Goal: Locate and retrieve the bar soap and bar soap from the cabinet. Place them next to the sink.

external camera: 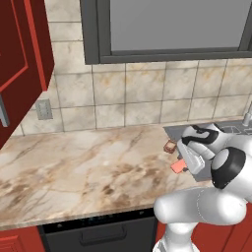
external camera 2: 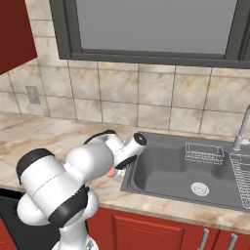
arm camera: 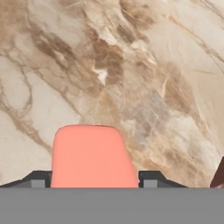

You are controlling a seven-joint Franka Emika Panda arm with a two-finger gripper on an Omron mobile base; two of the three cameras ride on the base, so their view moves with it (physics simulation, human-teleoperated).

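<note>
My gripper [arm camera: 94, 180] is shut on the salmon-pink bar soap [arm camera: 89, 155], which fills the gap between the two fingertips just above the marble counter. From the left base view, this pink bar soap [external camera: 178, 166] hangs at the gripper [external camera: 183, 165] close to the sink's left rim. The reddish-brown bar soap [external camera: 170, 145] with a pale face lies on the counter right beside the sink [external camera 2: 195, 168]; its dark edge [arm camera: 218, 174] shows at the right of the hand view. The red cabinet door [external camera: 19, 59] stands open at upper left.
The marble counter [external camera: 83, 167] stretches left of the sink. A silver tap [external camera 2: 242, 128] and a wire rack [external camera 2: 204, 153] sit at the basin's far right. A wall outlet [external camera: 44, 109] is on the tiled backsplash, with a window [external camera: 172, 24] above.
</note>
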